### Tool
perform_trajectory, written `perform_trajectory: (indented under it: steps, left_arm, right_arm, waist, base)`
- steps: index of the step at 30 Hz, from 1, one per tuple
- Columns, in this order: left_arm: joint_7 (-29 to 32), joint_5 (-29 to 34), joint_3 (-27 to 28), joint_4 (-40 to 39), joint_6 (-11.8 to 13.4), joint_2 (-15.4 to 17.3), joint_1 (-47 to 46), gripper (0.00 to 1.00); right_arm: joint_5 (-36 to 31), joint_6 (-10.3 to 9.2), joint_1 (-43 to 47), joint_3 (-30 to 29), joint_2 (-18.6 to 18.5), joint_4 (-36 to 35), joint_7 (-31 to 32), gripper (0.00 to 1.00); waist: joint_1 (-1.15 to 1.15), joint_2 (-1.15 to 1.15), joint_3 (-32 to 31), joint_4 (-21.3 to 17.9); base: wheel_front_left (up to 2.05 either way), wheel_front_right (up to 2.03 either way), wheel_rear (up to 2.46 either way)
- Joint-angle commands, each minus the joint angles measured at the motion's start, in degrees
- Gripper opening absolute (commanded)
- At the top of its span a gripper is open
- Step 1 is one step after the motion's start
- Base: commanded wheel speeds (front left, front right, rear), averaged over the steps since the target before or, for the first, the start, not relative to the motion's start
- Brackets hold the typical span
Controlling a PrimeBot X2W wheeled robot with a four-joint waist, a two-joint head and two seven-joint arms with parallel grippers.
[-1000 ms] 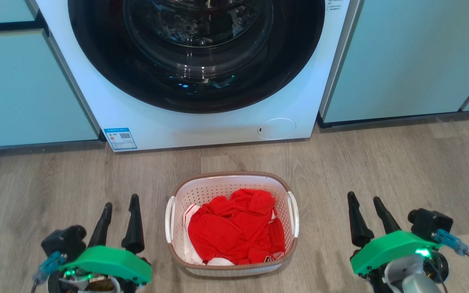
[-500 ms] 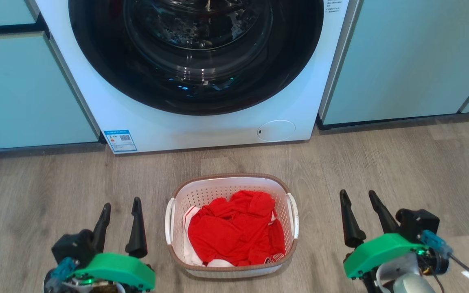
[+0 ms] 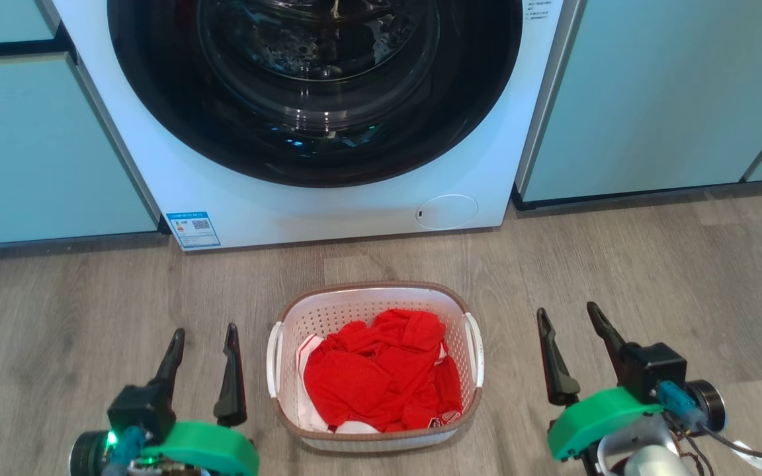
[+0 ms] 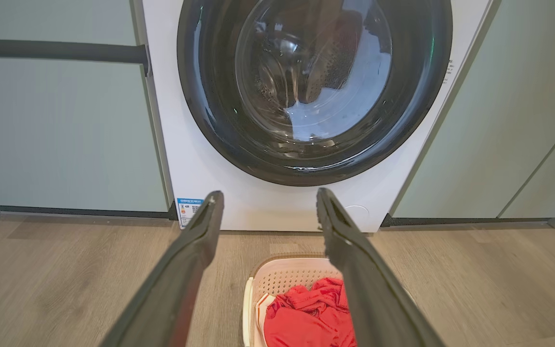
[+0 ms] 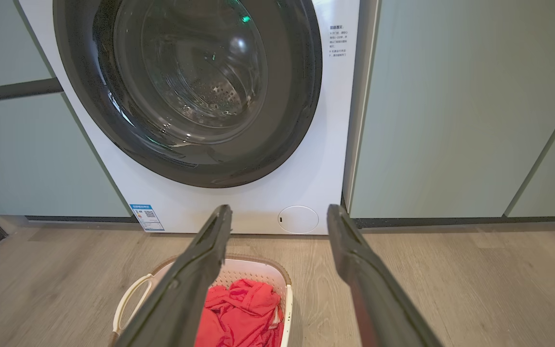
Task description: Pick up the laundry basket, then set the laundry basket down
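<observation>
There is one laundry basket (image 3: 348,314), two grippers, one washing machine (image 3: 328,215) and one heap of red clothing (image 3: 374,383). The basket stands on the wood-look floor (image 3: 652,264) in the near middle of the scene, with the red heap and a bit of white cloth inside it. It sits between the two grippers and touches neither. The left gripper (image 3: 204,332) hovers just to the left of the basket's left handle (image 3: 274,360), its jaws spread wide and holding nothing. The right gripper (image 3: 567,309) is a little further off to the right of the right handle (image 3: 475,357), also spread wide and empty. Both point toward the far side. A strip of bare floor lies between each gripper and its handle. Beyond the basket stands the washing machine with its round dark door, a blue label (image 3: 193,229) at its lower left and a round cap (image 3: 447,211) at its lower right. Pale green cabinets flank it, one on the left (image 3: 37,152) and one on the right (image 3: 652,99).
</observation>
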Motion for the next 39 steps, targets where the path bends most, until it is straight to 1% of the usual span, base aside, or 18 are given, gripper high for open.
perform_trajectory:
  steps: [1, 5, 28, 35, 39]
  left_arm:
    - [-1.1, 2.0, 1.3, -2.1, 0.4, 0.5, -1.3, 1.0]
    - [-1.7, 3.8, 1.2, -2.1, 0.6, 0.5, -1.1, 1.0]
    - [-1.7, 3.1, 1.7, -1.3, 0.4, 0.5, -1.3, 1.0]
    - [-1.7, 3.2, 1.3, -1.0, 0.4, 0.5, -1.7, 1.0]
    - [-1.7, 3.2, 1.2, -0.3, 0.2, 0.5, -3.1, 1.0]
  right_arm:
    - [-2.2, -0.01, -2.4, 1.6, -0.6, -2.3, -1.1, 1.0]
    - [-4.3, -0.01, -2.5, 2.1, -0.6, -2.4, -1.7, 1.0]
    - [-4.3, -0.01, -2.5, 1.5, -0.6, -2.1, -1.7, 1.0]
    - [-4.5, -0.01, -3.1, 1.1, -0.6, -1.3, -1.7, 1.0]
    - [-4.8, -0.01, -4.3, 0.8, -0.6, -0.5, -1.7, 1.0]
  waist:
    - [0.0, 0.0, 0.0, 0.0]
    - [0.0, 0.0, 0.0, 0.0]
    - [0.0, 0.0, 0.7, -0.1]
    - [0.0, 0.0, 2.2, 0.1]
    - [0.0, 0.0, 4.5, 0.3]
  base:
    - [0.0, 0.0, 0.0]
    - [0.0, 0.0, 0.0]
    - [0.0, 0.0, 0.0]
    - [0.0, 0.0, 0.0]
    - [0.0, 0.0, 0.0]
